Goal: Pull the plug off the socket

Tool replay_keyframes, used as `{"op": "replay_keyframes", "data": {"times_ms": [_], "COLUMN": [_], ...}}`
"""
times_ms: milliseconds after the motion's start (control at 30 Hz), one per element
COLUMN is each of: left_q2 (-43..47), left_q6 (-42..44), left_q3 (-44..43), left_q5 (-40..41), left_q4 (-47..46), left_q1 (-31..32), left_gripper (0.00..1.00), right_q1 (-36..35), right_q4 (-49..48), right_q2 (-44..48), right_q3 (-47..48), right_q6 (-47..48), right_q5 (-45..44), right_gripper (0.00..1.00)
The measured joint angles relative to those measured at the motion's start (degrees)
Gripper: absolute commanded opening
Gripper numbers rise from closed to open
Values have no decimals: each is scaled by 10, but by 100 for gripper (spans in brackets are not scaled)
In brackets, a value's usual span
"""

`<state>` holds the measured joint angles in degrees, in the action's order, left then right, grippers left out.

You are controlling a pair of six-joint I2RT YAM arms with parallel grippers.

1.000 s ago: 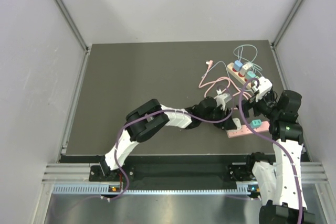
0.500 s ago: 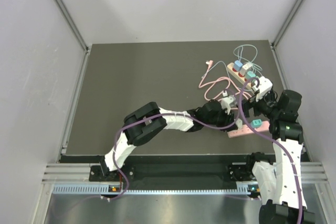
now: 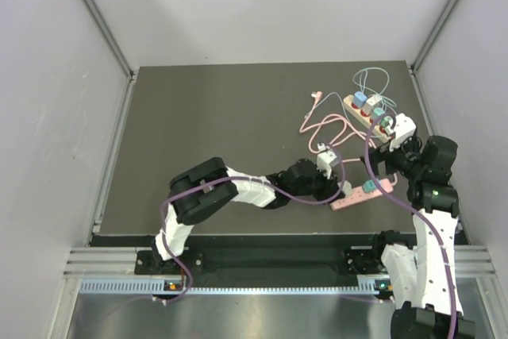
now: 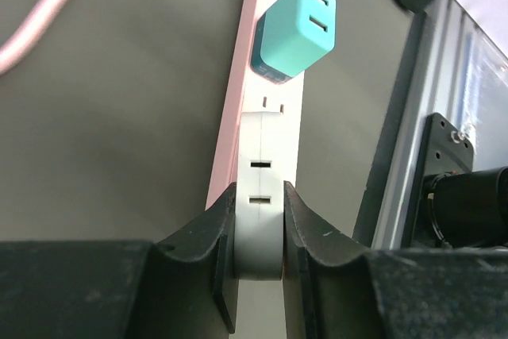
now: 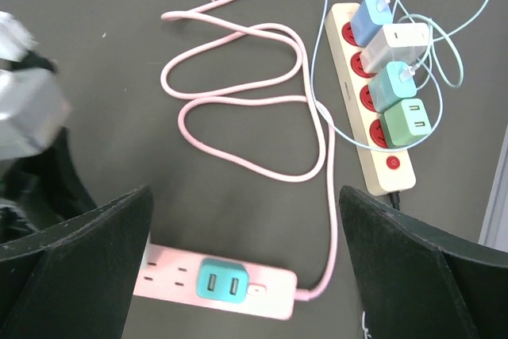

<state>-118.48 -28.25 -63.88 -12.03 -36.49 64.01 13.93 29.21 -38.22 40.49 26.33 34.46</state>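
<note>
A pink power strip (image 3: 357, 196) lies on the dark table at the right, with a teal plug (image 3: 369, 188) seated in it. In the left wrist view, my left gripper (image 4: 258, 220) is shut on a white plug in the strip, and the teal plug (image 4: 294, 29) stands farther along. My left gripper (image 3: 340, 190) shows at the strip's left end in the top view. My right gripper (image 5: 244, 220) is open wide above the strip (image 5: 171, 271) and holds nothing; the teal plug (image 5: 221, 282) lies below, between its fingers. In the top view my right gripper (image 3: 377, 163) hovers above the strip's right end.
A beige power strip (image 5: 361, 129) with red sockets and several chargers lies at the back right (image 3: 353, 103). The strip's pink cable (image 5: 238, 101) loops across the table between them. The table's right edge and metal rail (image 4: 417, 117) run close by.
My left gripper has closed on the white plug in the pink strip and dragged it left, so the strip and teal plug have shifted left and turned. The right gripper stays in place.
</note>
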Motion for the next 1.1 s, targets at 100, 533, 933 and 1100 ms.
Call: {"op": "replay_keyframes", "data": {"times_ms": [100, 533, 933, 1100], "left_q2": [41, 243, 327, 327], "left_q6": [-1, -30, -74, -82], "left_q3": [44, 214, 259, 251], "left_q5": [31, 222, 353, 375], "left_q4": [-3, 4, -22, -36], "left_q1": [0, -9, -17, -18], "left_gripper": [0, 0, 0, 0], "right_q1": [2, 2, -2, -31], "right_q4": [-1, 44, 38, -92], "right_q2": [-8, -111, -340, -364], "right_q3": [0, 18, 32, 10], "right_q6": [-10, -10, -107, -255], "right_q5": [1, 133, 301, 297], "right_gripper": [100, 99, 100, 100]}}
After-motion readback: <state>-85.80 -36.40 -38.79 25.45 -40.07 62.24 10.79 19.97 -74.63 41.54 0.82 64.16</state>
